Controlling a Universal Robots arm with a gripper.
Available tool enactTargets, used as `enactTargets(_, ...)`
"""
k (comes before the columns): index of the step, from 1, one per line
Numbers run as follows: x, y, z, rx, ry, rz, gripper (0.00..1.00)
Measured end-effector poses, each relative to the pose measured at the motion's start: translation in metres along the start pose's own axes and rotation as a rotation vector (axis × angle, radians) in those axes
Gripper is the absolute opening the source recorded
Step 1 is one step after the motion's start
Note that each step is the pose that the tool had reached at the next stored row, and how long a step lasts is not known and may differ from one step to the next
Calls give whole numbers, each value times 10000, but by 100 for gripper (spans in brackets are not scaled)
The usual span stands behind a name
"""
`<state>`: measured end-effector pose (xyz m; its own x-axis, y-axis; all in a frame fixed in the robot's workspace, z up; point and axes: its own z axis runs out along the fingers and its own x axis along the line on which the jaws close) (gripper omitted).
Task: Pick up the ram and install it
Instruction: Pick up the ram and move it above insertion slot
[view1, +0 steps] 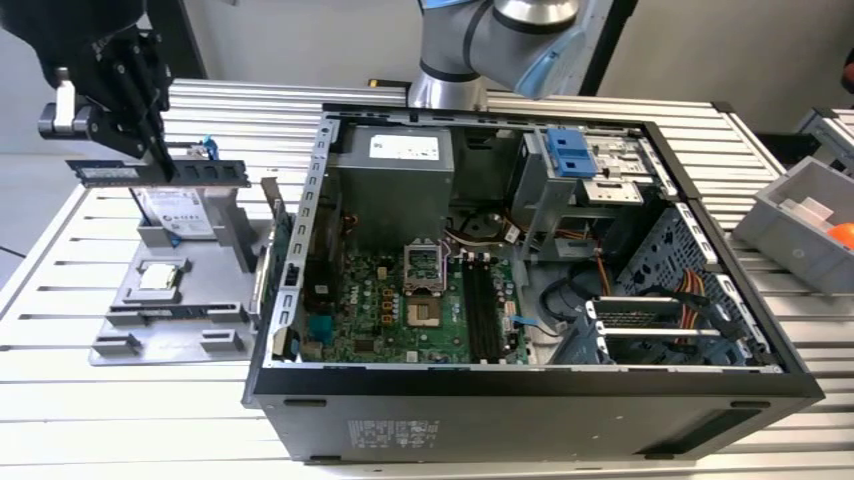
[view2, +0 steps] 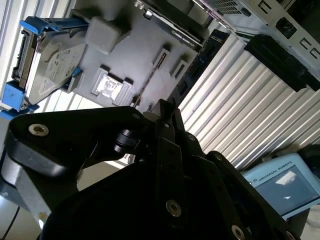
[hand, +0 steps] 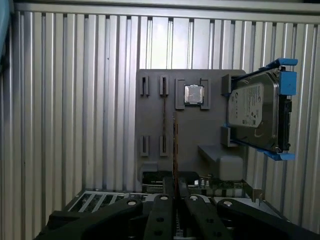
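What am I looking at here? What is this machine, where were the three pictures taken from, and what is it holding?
This is one robot arm with a black gripper, a clamp with fingers. The exterior view comes from a camera off the arm; both wrist views come from cameras riding on the arm, looking past the gripper. On the slatted metal table stands an open computer case, its motherboard showing. Toward the exterior view's left lies a grey tray holding a hard drive in a blue frame and a small square CPU chip. The gripper is shut on the ram, a long thin memory stick, held above the tray.
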<state>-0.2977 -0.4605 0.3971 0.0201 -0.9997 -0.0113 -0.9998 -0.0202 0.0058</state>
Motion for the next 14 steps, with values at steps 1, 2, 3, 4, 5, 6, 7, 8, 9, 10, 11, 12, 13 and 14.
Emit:
enactTargets(1, -6, -7, 0, 0, 1, -1, 0)
enactTargets(2, -14, -13, 0, 0, 3, 0, 0)
enactTargets(3, -20, -19, 0, -1, 4, 0, 0)
enactTargets(4, -27, -24, 0, 0, 5, 0, 0)
enactTargets(5, -34, -31, 0, 0, 6, 0, 0)
enactTargets(6, -40, -37, 0, 0, 8, 0, 0)
enactTargets(7, -48, -43, 0, -1, 10, 0, 0)
enactTargets(8, -58, -48, 0, -1, 13, 2, 0)
enactTargets(9, -68, -53, 0, -1, 16, 1, 0)
enactTargets(10, -79, -57, 1, 0, 19, 1, 0)
enactTargets(11, -90, -62, 0, -1, 24, 1, 0)
enactTargets(12, -99, -69, 1, -1, 27, 1, 0)
enactTargets(13, -106, -81, 1, 0, 29, -1, 0)
enactTargets(14, -107, -97, 1, -2, 30, 0, 0)
